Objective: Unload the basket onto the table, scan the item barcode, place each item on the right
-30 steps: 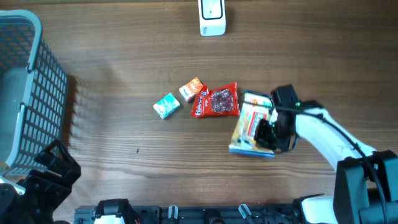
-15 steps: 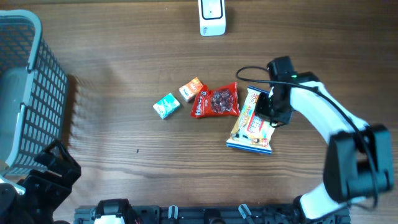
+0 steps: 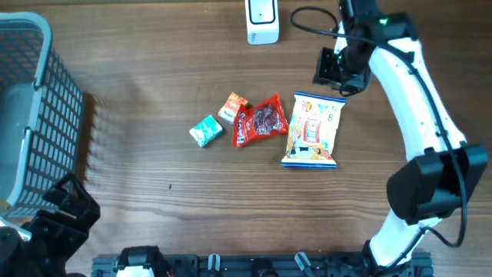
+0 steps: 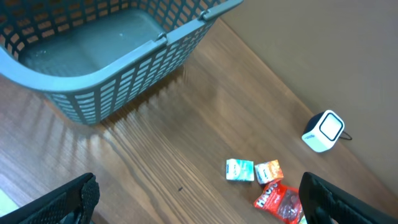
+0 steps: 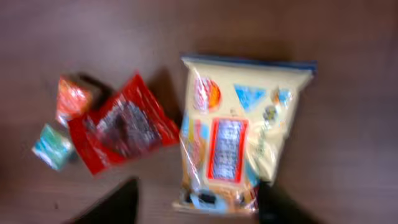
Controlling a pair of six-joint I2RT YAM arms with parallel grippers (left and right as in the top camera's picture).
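Observation:
The item, a cream snack bag with a blue edge, lies flat on the table right of centre, printed face up. I cannot make out a barcode on it. My right gripper hangs open just beyond the bag's far end, near the white scanner, holding nothing. Its wrist view looks down on the snack bag, with the right gripper spread wide and blurred. My left gripper rests at the near left corner. In the left wrist view the left gripper is open and empty.
A red candy bag, an orange box and a teal box lie left of the snack bag. A grey mesh basket fills the left edge. The right arm's own cable loops near it.
My right gripper has opened and let go of the snack bag, then lifted away toward the far side. The bag now lies flat, and the red bag has shifted slightly.

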